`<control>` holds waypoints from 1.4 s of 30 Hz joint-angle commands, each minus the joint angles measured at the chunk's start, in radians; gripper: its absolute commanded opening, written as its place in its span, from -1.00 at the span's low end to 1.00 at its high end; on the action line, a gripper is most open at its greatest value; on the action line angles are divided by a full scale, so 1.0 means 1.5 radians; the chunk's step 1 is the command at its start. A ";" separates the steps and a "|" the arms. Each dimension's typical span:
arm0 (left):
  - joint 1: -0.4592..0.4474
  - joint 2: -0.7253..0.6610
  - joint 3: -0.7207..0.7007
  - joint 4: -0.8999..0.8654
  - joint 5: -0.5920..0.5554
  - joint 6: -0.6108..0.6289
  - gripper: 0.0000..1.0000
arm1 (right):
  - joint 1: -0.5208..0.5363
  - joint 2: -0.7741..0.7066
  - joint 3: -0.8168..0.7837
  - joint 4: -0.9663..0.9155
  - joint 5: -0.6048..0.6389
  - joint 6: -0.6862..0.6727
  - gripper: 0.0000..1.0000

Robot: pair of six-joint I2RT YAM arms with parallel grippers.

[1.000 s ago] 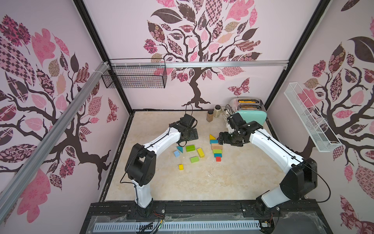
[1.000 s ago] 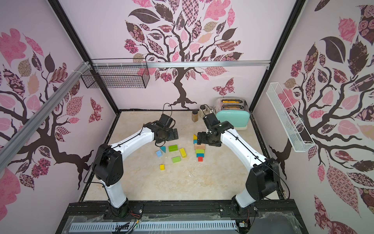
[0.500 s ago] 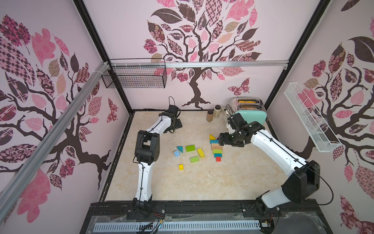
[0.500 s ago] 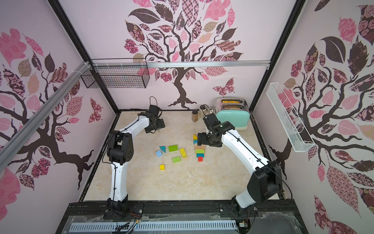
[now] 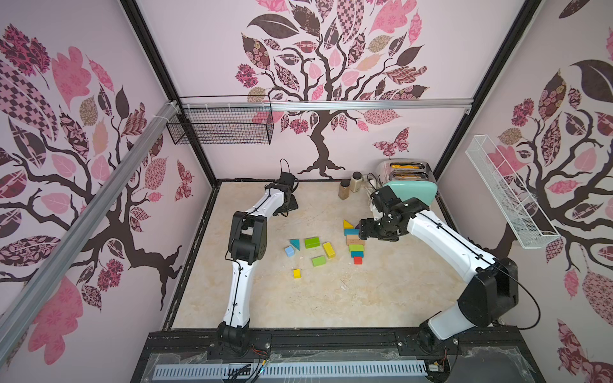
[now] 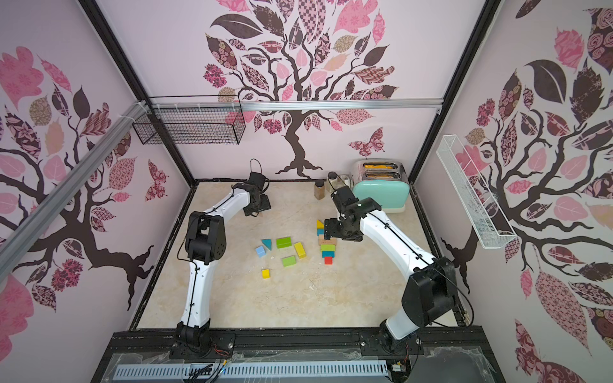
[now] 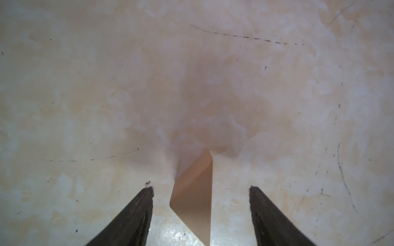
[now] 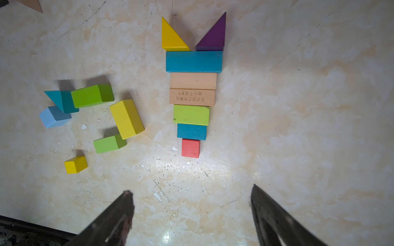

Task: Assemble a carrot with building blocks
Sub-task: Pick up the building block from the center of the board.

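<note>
The carrot lies flat on the beige marbled tabletop [image 5: 331, 298], right of centre. Its long axis runs from my base side towards the back wall. The tapered tip points at my base and the leafy end points at the wall.

It is made of eight blocks set in one line, each touching the next:
- a red wooden cube [image 8: 190, 148] at the tip
- a short teal block [image 8: 191, 131]
- a green bar [image 8: 191, 115]
- a tan bar with engraved writing [image 8: 192, 97]
- a plain tan bar [image 8: 193, 80]
- a long teal bar [image 8: 194, 61]
- a yellow wedge [image 8: 170, 38] and a purple wedge [image 8: 214, 36], side by side with their points outward

My right gripper [image 8: 190, 189] hovers near the tapered tip, fingers spread with nothing between them.

Six loose blocks sit to the left of the carrot:
- two loose green bars [image 8: 89, 95] [image 8: 107, 143]
- one yellow bar [image 8: 125, 119]
- one yellow cube [image 8: 75, 164]
- one teal wedge [image 8: 64, 101]
- one light blue cube [image 8: 53, 117], touching the teal wedge

My left gripper [image 7: 200, 188] is down at the back left of the table, well apart from the loose blocks. Its fingers are spread around a single tan wooden wedge [image 7: 194, 202], with a gap on each side. The wedge's narrow tip points out past my fingertips.
</note>
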 commanded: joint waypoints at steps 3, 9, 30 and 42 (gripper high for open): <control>0.001 0.017 -0.003 0.001 0.002 0.004 0.34 | -0.001 0.007 0.028 0.006 0.001 -0.003 0.68; 0.001 0.023 -0.007 -0.001 -0.004 0.005 0.28 | -0.002 0.009 0.028 0.010 -0.001 -0.002 0.63; 0.001 0.015 -0.026 0.018 -0.002 0.004 -0.23 | -0.003 0.016 0.025 0.020 -0.011 -0.002 0.67; -0.012 -0.059 -0.109 0.022 0.026 -0.007 -0.30 | -0.003 0.021 0.030 0.021 -0.015 -0.002 0.68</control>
